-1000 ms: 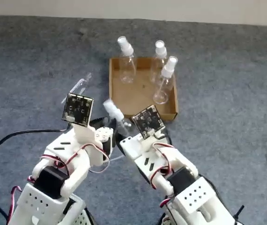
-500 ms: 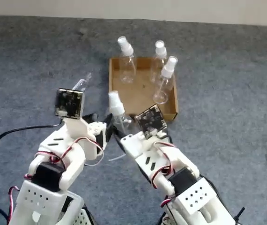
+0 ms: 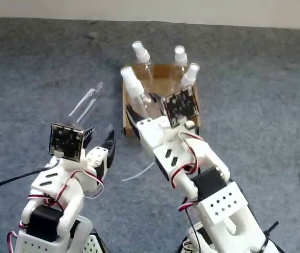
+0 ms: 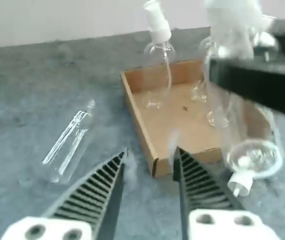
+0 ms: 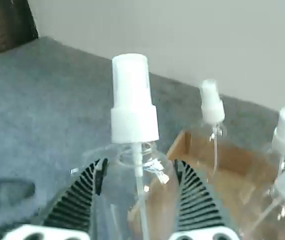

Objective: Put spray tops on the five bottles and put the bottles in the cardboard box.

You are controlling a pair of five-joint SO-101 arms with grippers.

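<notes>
My right gripper (image 3: 139, 112) is shut on a clear bottle (image 3: 135, 90) with a white spray top, held upright above the near left part of the cardboard box (image 3: 161, 105). In the right wrist view the bottle (image 5: 132, 192) sits between the jaws of the right gripper (image 5: 137, 175). Three capped bottles (image 3: 142, 59) (image 3: 179, 58) (image 3: 189, 78) stand in the box. A bottle without a top (image 3: 85, 103) lies on the carpet left of the box. My left gripper (image 3: 99, 138) is open and empty, nearer than the box; the left wrist view shows this gripper (image 4: 150, 155) facing the box (image 4: 152, 125).
A loose spray top (image 4: 240, 184) lies on the grey carpet near the box's front corner, its thin tube (image 3: 137, 172) showing between the two arms. A cable (image 3: 8, 180) trails off the left arm's wrist camera.
The right arm has lifted the capped bottle from between the arms and carried it forward over the box. The left gripper has moved a little to the left and partly opened.
</notes>
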